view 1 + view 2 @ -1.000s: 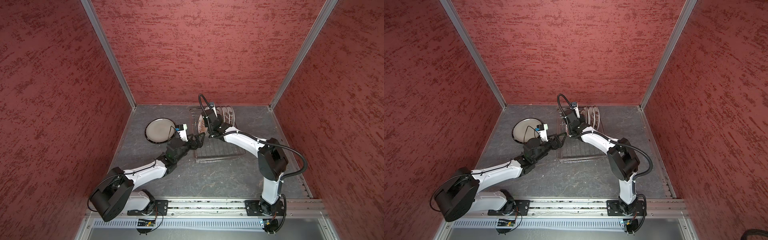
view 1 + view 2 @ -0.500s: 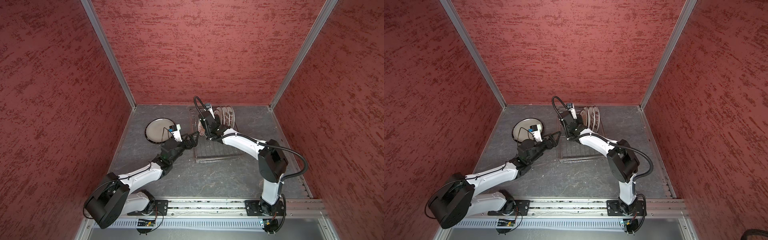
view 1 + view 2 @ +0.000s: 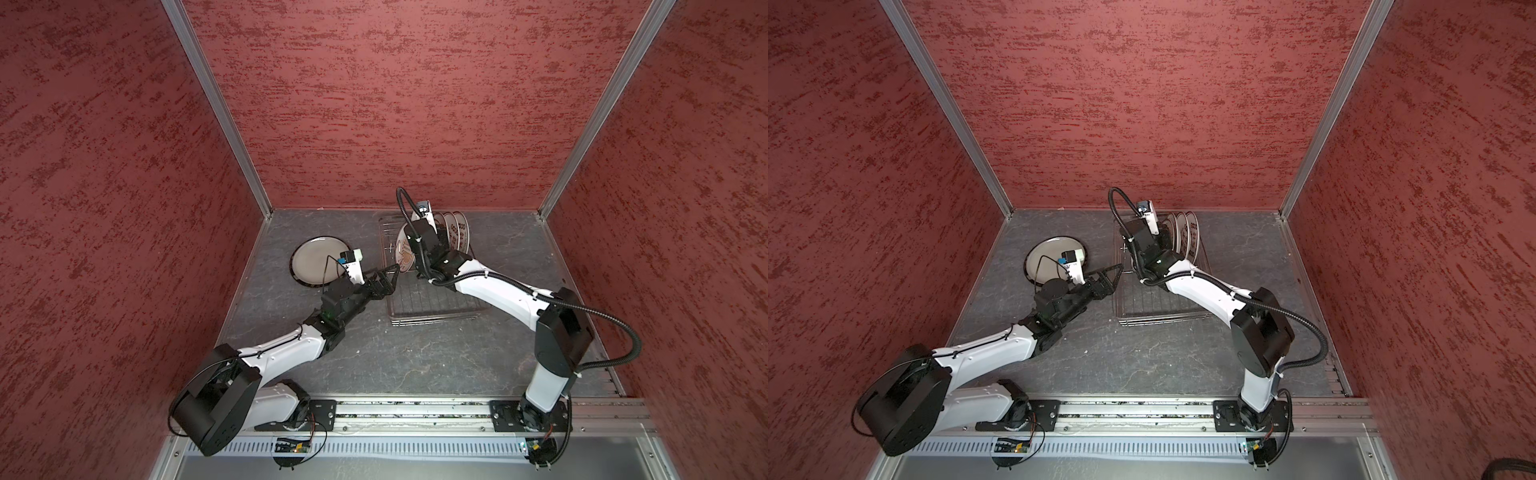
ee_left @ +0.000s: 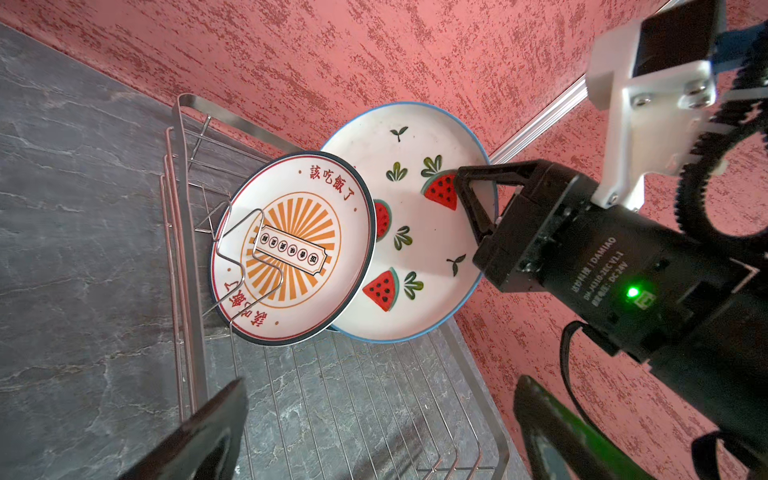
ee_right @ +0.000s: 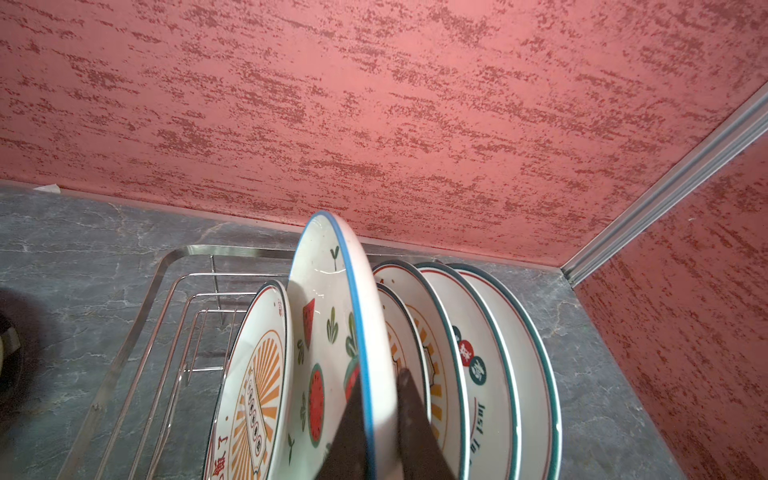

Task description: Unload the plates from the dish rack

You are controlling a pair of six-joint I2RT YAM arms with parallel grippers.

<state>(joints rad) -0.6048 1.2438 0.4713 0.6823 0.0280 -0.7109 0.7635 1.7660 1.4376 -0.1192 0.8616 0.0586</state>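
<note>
Right claw: still pinched shut on watermelon plate rim, plate on edge in dish rack, standing proud of neighbours. Left claw: spread wide, empty, still poised beside rack. Lift-out now under way. Dark-rimmed plate already flat on surface.

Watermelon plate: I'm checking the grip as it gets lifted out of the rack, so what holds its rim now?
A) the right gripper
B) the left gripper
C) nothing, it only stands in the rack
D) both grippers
A: in the right wrist view the right gripper has its jaws shut on the blue rim of the watermelon plate, while the left gripper stands open with nothing between its jaws.
</note>
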